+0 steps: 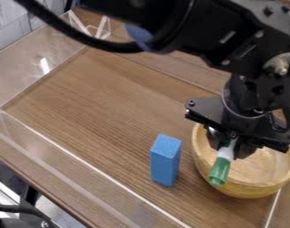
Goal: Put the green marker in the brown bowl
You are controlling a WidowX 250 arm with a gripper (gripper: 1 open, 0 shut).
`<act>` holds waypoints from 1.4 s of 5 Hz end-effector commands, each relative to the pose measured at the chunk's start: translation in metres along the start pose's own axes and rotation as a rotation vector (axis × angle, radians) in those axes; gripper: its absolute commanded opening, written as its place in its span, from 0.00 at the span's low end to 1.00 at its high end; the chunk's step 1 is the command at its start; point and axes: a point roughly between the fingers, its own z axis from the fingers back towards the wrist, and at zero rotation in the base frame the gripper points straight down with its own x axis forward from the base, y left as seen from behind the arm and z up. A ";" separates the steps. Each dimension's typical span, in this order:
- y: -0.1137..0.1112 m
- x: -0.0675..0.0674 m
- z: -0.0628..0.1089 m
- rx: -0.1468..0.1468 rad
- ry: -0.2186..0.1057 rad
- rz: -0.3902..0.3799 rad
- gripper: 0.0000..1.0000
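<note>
The worktop is a brown board with fine straight wood grain and a smooth, slightly shiny surface. A low wall of clear plastic runs along its edges and catches white reflections.

On the right stands the brown bowl, round, thick-walled, made of light tan wood with a pale rim. The black arm, matte and angular, comes down from the top of the picture. Its pincer points steeply down over the left part of the bowl, and its jaws are pressed on the green marker.

The marker is slim and cylindrical, with a white barrel at the upper end and a green lower end. It is tilted, and its green end reaches across the front left rim of the bowl, in front of the outer wall. Whether it touches the wood I cannot tell.

Left of the bowl, apart from it, a blue block stands upright on the worktop. It is rectangular, with flat matte faces and sharp edges.
</note>
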 end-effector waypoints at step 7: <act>0.004 0.019 0.018 -0.053 -0.012 0.065 0.00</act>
